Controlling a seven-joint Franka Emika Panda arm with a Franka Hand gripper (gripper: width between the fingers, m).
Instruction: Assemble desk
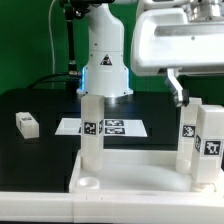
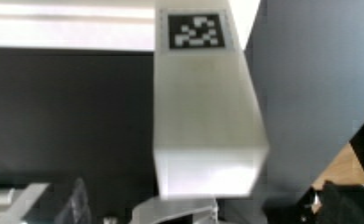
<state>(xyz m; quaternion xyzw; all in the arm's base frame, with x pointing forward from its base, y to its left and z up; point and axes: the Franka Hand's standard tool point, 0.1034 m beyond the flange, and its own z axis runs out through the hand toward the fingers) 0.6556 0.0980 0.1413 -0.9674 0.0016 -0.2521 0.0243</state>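
Note:
The white rimmed tabletop point(image 1: 130, 160) lies at the front of the black table. Three white legs stand upright in it: one at the exterior view's left point(image 1: 92, 130) and two at the right point(image 1: 187, 135) point(image 1: 212, 140). Another short leg point(image 1: 27, 123) lies loose on the table at the far left. My gripper point(image 1: 182, 95) hangs just above the nearer right leg, open and holding nothing. In the wrist view that tagged leg point(image 2: 205, 100) runs away from the gripper point(image 2: 205, 208), its near end between the spread jaws.
The marker board point(image 1: 103, 127) lies flat behind the tabletop, in front of the robot's base point(image 1: 104, 70). A long white bar point(image 1: 35, 208) runs along the front edge. Green wall behind.

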